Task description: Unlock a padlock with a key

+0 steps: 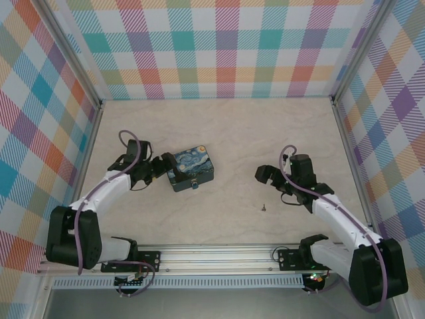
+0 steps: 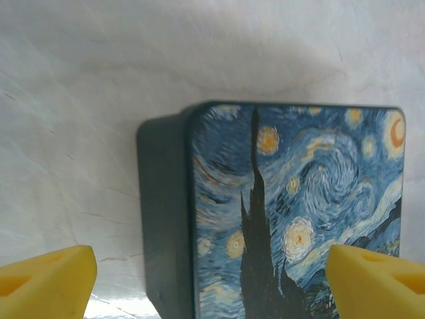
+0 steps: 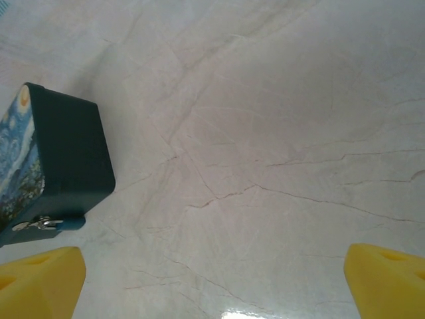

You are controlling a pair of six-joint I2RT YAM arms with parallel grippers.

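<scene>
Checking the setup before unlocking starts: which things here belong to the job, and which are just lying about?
For the job:
padlock, small and blue
key, small and dark

Just there:
Starry Night box
table

A pale marble-look tabletop (image 1: 232, 133) carries a small rectangular box printed with a blue swirling night sky (image 1: 191, 169). A tiny dark metal key (image 1: 263, 207) lies well apart from it.

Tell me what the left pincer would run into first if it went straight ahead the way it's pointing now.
The Starry Night box. The open left pincer points down at its lid, with nothing in between in the wrist view. The gap between them is hard to judge.
</scene>
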